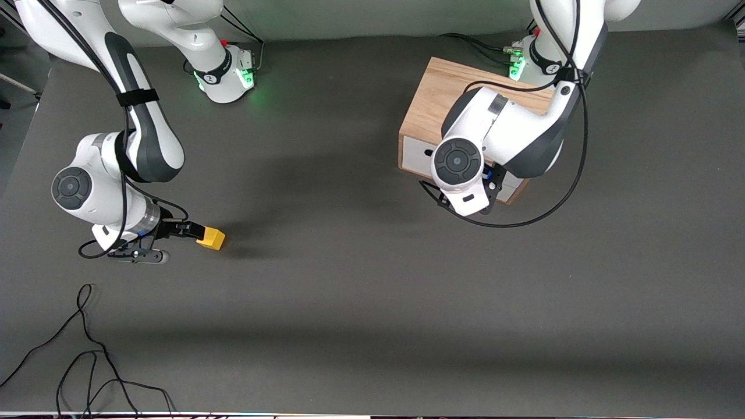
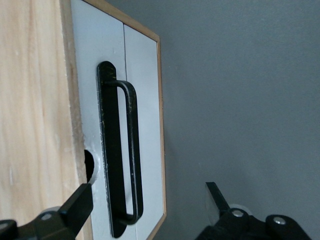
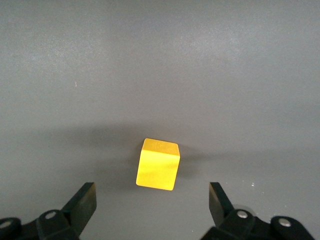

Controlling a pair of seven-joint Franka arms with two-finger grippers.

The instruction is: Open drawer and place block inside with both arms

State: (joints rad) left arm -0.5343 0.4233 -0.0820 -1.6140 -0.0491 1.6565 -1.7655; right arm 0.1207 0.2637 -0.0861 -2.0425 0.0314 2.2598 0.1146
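The yellow block (image 1: 210, 238) lies on the grey table toward the right arm's end. My right gripper (image 1: 189, 230) is well above the table and open. In the right wrist view the block (image 3: 158, 164) sits just ahead of the right gripper (image 3: 150, 200), not between its fingers. The oak box (image 1: 460, 87) stands by the left arm's base, and its white-fronted drawer (image 1: 416, 154) is shut. My left gripper (image 2: 147, 202) is open in front of the drawer, its fingers on either side of the black bar handle (image 2: 125, 150) without touching it. In the front view the left arm's wrist hides it.
Loose black cables (image 1: 87, 349) lie on the table near the front camera at the right arm's end. The left arm's cable (image 1: 524, 224) loops down in front of the box. The grey mat (image 1: 361, 279) covers the table.
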